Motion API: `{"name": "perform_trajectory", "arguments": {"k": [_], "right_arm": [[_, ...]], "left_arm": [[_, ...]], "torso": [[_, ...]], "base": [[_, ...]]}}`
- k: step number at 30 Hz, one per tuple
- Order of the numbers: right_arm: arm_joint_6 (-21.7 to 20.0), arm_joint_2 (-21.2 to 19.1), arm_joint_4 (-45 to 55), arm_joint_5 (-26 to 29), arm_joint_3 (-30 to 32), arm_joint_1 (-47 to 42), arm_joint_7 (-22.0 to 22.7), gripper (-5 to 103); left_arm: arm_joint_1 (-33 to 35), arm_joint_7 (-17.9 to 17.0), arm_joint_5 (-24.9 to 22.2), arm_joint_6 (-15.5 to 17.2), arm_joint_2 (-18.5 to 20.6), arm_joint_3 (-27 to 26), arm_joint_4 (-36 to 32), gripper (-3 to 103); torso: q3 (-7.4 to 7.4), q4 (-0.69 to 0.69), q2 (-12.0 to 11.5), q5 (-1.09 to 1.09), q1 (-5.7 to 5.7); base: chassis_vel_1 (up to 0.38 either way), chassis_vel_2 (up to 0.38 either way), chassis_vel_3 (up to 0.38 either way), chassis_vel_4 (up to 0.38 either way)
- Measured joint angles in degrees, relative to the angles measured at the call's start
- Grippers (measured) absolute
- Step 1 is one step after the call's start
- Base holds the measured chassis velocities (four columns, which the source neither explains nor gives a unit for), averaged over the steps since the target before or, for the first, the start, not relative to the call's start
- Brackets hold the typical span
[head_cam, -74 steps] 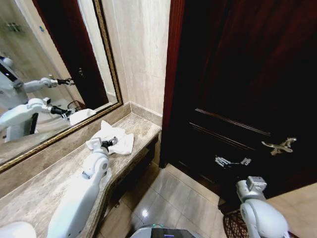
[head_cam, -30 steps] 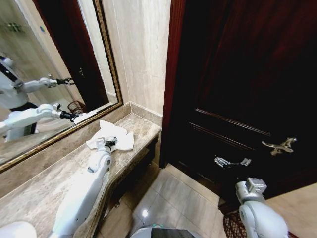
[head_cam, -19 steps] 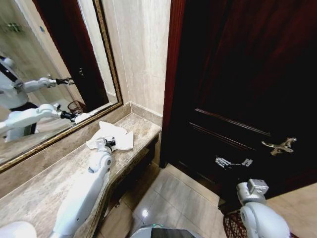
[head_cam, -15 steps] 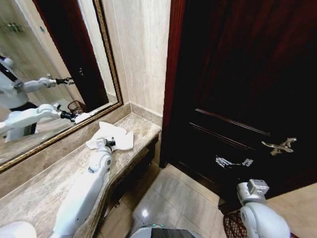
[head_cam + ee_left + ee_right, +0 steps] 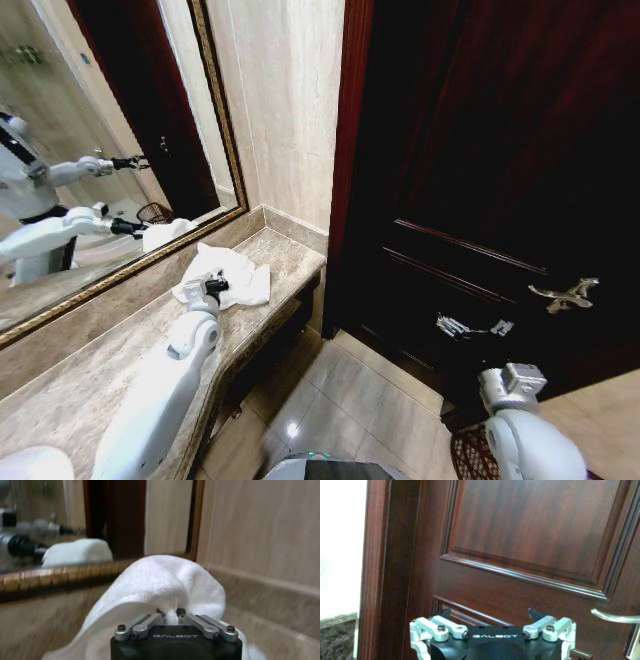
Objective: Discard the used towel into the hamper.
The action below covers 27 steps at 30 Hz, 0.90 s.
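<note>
White terry cloth — the towel (image 5: pixel 225 278) — sits bunched on the marble counter (image 5: pixel 80 385) at centre-left of the head view, just below the gilt-framed mirror (image 5: pixel 100 150). The left gripper (image 5: pixel 214 287) is at its near edge, and in the left wrist view its fingers are pressed together on a raised fold of the towel (image 5: pixel 160 588), the cloth peaking above them. The right gripper (image 5: pixel 490 620) hangs parked at the lower right, its fingers spread and holding nothing, facing the dark wooden door (image 5: pixel 480 200). The hamper (image 5: pixel 470 455) shows as a sliver of dark weave at the bottom right edge, on the floor by the door — well apart from the towel.

The pinch looks shallow, taking one fold rather than the bulk, so the cloth may slip free on the way. The loose tail could drag along the counter edge and tug out of the grip. The carry runs across the robot's own front to the far side, down to floor level; a release off-centre would likely drape the towel over the flared rim or drop it on the tiles.
</note>
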Motion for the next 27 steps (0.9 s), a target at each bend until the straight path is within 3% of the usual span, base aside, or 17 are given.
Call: {"name": "perform_trajectory", "arguments": {"k": [4, 9, 21, 27], "right_arm": [[0.3, 0.1, 0.0, 0.0, 0.0, -0.1, 0.0, 100], [0.4, 0.2, 0.1, 0.6, 0.1, 0.1, 0.2, 100], [0.7, 0.9, 0.5, 1.0, -0.3, 1.2, 0.5, 100], [-0.1, 1.3, 1.1, 1.5, -0.4, 1.2, 0.4, 100]], "left_arm": [[2.0, 2.2, 0.9, -3.0, 1.1, -1.5, -3.2, 7], [5.1, 2.8, 0.4, -3.3, 3.7, -4.5, -9.3, 7], [12.5, 2.0, -1.6, -1.5, 6.5, -10.2, -25.3, 7], [18.1, -0.4, -1.6, 0.9, 3.6, -12.8, -31.6, 7]], "torso": [[0.0, 0.0, 0.0, 0.0, 0.0], [0.0, 0.0, 0.0, 0.0, 0.0], [0.0, 0.0, 0.0, 0.01, 0.0], [-0.01, 0.01, 0.0, 0.02, 0.0]], "base": [[0.0, 0.0, 0.0, 0.0], [0.0, 0.0, 0.0, 0.0], [0.0, 0.0, 0.0, 0.0], [0.0, 0.0, 0.0, 0.0]]}}
